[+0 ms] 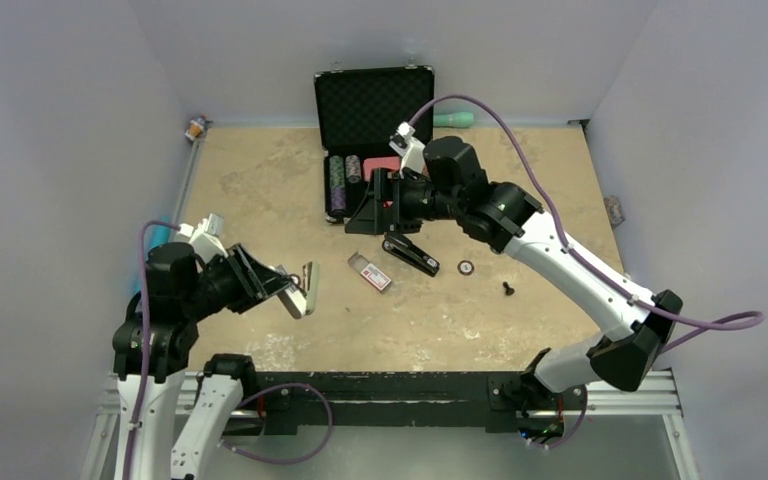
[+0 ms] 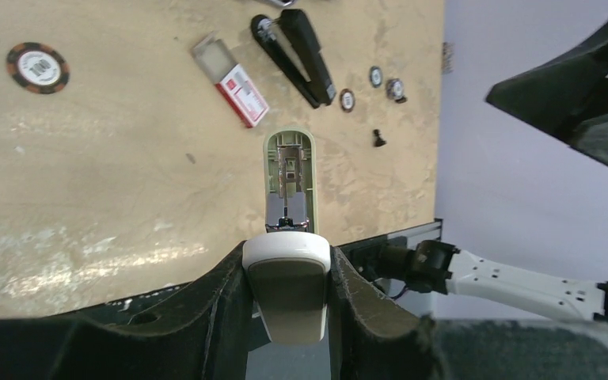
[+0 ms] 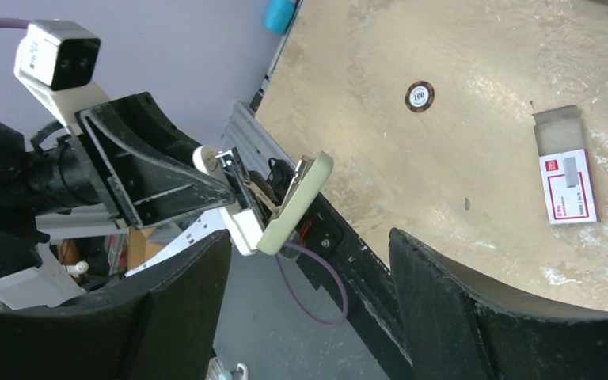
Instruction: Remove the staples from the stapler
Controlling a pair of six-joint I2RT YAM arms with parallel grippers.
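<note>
- The left arm's fingers (image 2: 233, 297) are clenched on the cream-white end of a pale green oblong bar (image 2: 289, 170). It's hinged open with a shiny metal channel showing inside, and it's held up off the sandy-brown desk (image 1: 260, 180) on my left side.
- The right arm's fingers (image 3: 198, 273) are spread wide with nothing between them, hanging over the middle of the desk.
- The slim black desk stapler (image 1: 410, 256) is lying on the desk right below those right fingers in the top view, and nothing is gripping it.
- A small clear box with a red-pink label (image 1: 371, 272) sits just left of the stapler, with a gap between them.
- A round poker chip (image 1: 466, 267) is just right of the stapler, and a tiny black screw-like bit (image 1: 507, 289) lies a little further out.
- An open black case (image 1: 373, 100) stands at the back of the desk, with rows of chips in its lower half.
</note>
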